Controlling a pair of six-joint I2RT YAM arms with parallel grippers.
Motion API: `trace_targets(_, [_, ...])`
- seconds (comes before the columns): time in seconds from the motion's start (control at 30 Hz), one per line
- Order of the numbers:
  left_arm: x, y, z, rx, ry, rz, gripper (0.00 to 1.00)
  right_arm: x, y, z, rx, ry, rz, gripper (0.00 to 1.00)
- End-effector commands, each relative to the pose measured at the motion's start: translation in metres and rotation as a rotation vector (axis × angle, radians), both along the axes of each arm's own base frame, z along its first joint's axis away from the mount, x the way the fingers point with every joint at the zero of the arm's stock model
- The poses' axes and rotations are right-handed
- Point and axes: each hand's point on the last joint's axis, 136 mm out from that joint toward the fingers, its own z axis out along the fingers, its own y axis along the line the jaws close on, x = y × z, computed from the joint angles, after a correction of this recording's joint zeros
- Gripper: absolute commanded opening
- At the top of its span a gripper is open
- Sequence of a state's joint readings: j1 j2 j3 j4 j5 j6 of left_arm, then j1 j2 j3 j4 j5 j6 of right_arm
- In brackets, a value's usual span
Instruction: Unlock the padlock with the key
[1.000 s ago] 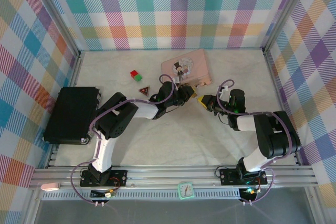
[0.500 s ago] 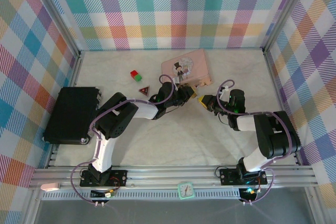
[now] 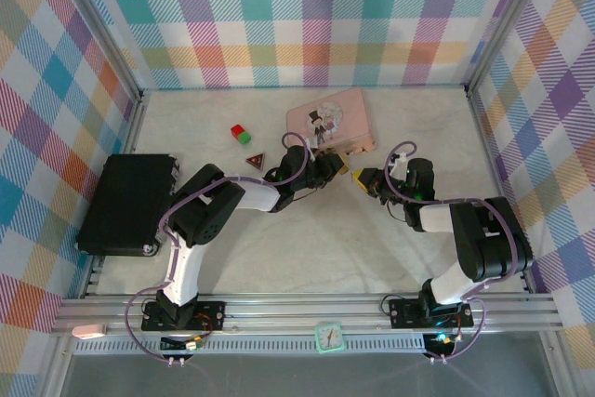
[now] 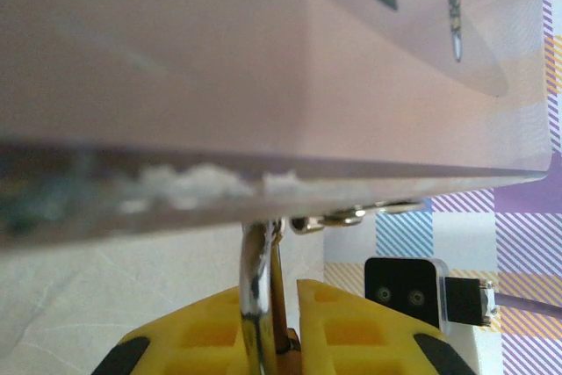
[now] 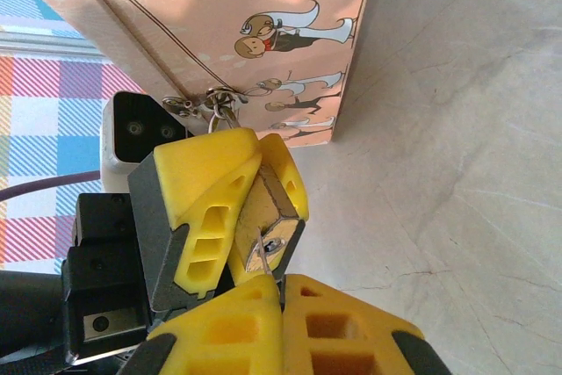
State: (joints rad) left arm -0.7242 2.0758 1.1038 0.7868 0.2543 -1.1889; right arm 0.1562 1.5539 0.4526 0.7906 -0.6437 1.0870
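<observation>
The brass padlock [image 5: 263,210] is clamped between the yellow fingers [image 5: 204,183] of my left gripper [image 3: 340,167], which is shut on it. Its silver shackle [image 4: 255,280] runs up through the gold clasp [image 4: 349,215] of the pink tin [image 3: 330,118]. My left gripper [image 4: 281,305] sits right under the tin's edge. My right gripper [image 5: 281,283] is shut on the slim key [image 5: 261,256], whose tip is just short of the keyhole [image 5: 275,244] in the padlock's bottom face. In the top view my right gripper [image 3: 362,178] faces the left one, almost touching.
A red triangle piece [image 3: 255,161] and red and green blocks [image 3: 240,134] lie left of the tin. A black box [image 3: 128,202] sits at the table's left edge. Bare tabletop [image 3: 307,239] stretches in front of both grippers.
</observation>
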Motion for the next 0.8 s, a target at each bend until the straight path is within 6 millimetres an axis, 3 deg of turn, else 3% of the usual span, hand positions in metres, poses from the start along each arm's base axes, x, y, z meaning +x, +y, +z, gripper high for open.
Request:
trace_targets(0.0, [-0.007, 0.001, 0.007, -0.040, 0.053, -0.013, 0.00, -0.007, -0.003, -0.007, -0.017, 0.028, 0.002, 0.00])
trace_targets(0.47, [-0.006, 0.000, 0.007, -0.038, 0.052, -0.010, 0.00, -0.020, 0.000, -0.016, 0.003, 0.061, 0.016, 0.00])
trace_targets(0.77, [-0.007, 0.001, 0.007, -0.036, 0.053, -0.010, 0.00, -0.006, 0.008, 0.008, 0.036, -0.013, 0.039, 0.00])
